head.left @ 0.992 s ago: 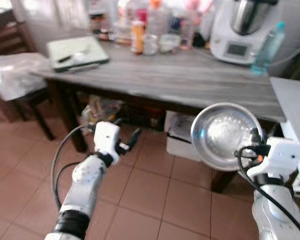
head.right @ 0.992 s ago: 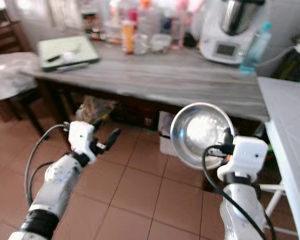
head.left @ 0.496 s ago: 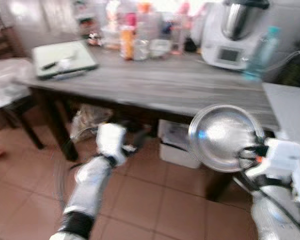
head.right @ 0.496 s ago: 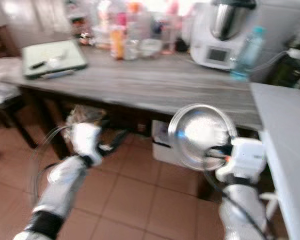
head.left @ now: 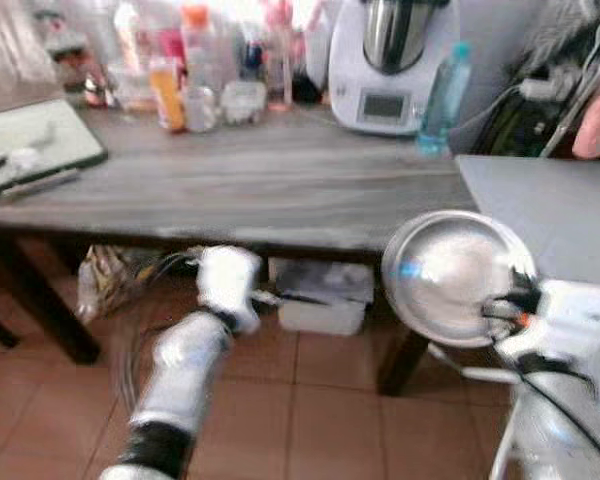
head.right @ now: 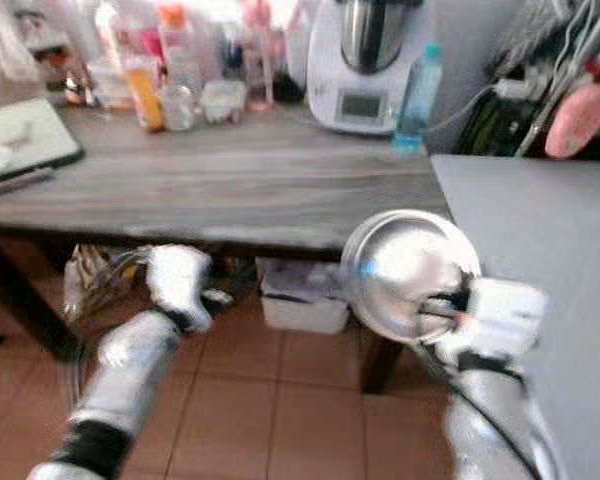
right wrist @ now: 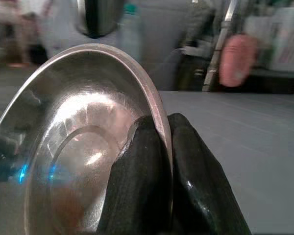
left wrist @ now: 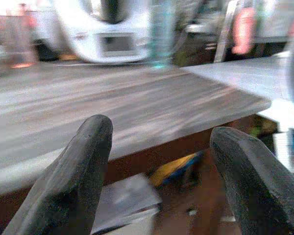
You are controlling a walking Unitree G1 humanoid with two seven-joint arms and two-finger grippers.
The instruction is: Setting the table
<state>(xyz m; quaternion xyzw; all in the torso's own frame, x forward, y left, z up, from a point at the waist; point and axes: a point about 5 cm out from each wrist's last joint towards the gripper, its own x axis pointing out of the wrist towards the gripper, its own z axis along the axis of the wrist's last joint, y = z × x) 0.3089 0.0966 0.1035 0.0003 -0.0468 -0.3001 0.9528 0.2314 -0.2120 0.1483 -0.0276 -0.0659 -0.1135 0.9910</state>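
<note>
The left gripper (left wrist: 157, 171) hangs released and idle before the wooden worktop (head.left: 260, 190), probably to keep clear. To the right, the right gripper (right wrist: 159, 161) is clenched on the rim of the steel plate (head.left: 455, 275), held upright, near the grey worktop (head.left: 550, 200), likely for carrying.

Bright backlight, probably window glare, heavy motion blur throughout.

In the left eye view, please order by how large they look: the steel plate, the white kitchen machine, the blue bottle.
1. Steel plate, though it looks big partly because it is held close to the camera.
2. White kitchen machine.
3. Blue bottle.
</note>
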